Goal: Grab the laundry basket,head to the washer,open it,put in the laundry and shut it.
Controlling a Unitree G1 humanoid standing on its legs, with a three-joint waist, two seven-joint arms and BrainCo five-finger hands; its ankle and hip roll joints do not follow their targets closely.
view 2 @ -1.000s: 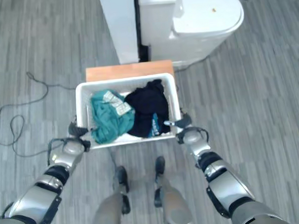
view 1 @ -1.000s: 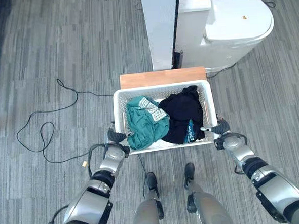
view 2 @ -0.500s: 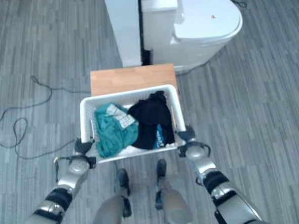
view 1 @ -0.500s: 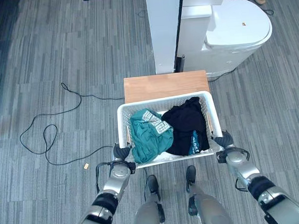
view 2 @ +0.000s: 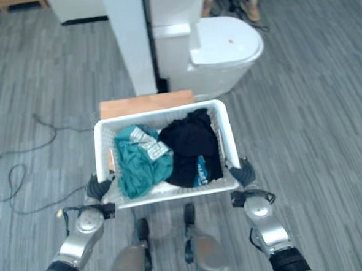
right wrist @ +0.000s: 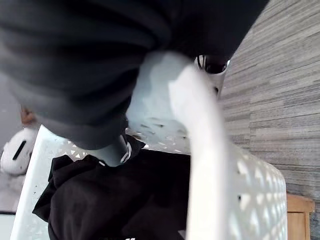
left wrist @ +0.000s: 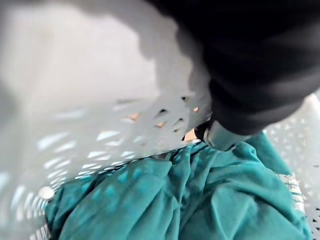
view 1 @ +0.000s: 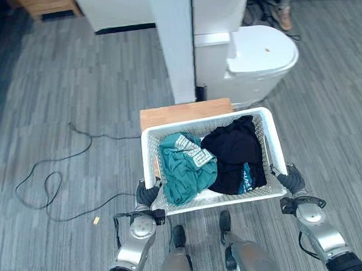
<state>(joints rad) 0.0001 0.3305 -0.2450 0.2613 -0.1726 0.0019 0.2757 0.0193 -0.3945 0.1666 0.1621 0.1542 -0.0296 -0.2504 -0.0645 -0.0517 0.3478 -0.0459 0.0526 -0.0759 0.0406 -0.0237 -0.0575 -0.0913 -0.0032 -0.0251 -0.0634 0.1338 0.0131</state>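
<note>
The white perforated laundry basket (view 1: 213, 202) is held between the two hands, above the grey plank floor (view 1: 54, 75) and just in front of a low wooden stand (view 1: 183, 113). The left hand (view 1: 146, 195) clasps the basket's near left corner, its fingers curled over the rim; the right hand (view 1: 292, 181) grips the near right corner in the same way, fingers wrapped over the rim. Inside, a teal garment (view 1: 183, 172) lies on the left and a black garment (view 1: 234, 150) on the right, touching at the middle. Beyond the stand rises a white pillar (view 1: 173, 44), with a white rounded appliance (view 1: 262, 54) beside it. A person's shoe (view 1: 282, 17) shows at the far edge
</note>
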